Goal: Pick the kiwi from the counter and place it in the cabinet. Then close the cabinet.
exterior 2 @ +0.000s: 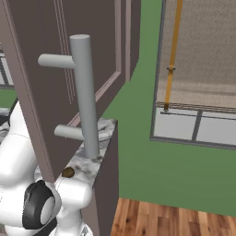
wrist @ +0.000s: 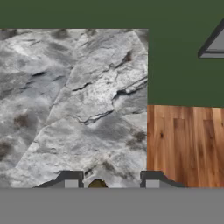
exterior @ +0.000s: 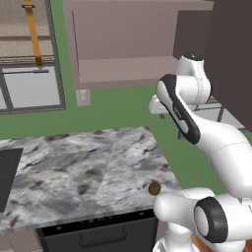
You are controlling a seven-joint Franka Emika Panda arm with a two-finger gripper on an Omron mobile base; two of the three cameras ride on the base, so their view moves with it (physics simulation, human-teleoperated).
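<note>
Kiwi (exterior: pixel 154 188) sits on the marbled desk (exterior: pixel 88 162) close to its front right corner, just ahead of the arm's base joints; the right base view shows it as a small brown ball (exterior 2: pixel 68 172) on the stone near the foot of the long grey bar handle (exterior 2: pixel 85 97). Hand (wrist: pixel 108 183) hangs above the desk looking down, its two dark tips at the bottom of the hand view with a sliver of the kiwi (wrist: pixel 97 184) between them. Jaws are open, gripping nothing; the fruit lies well below, untouched. Cabinet (exterior: pixel 123 44) on the wall stands open, its door (exterior 2: pixel 60 69) swung out toward the robot. Judged progress: nothing done. Left to do: descend, grasp, lift into the cabinet, release, then push the door shut.
</note>
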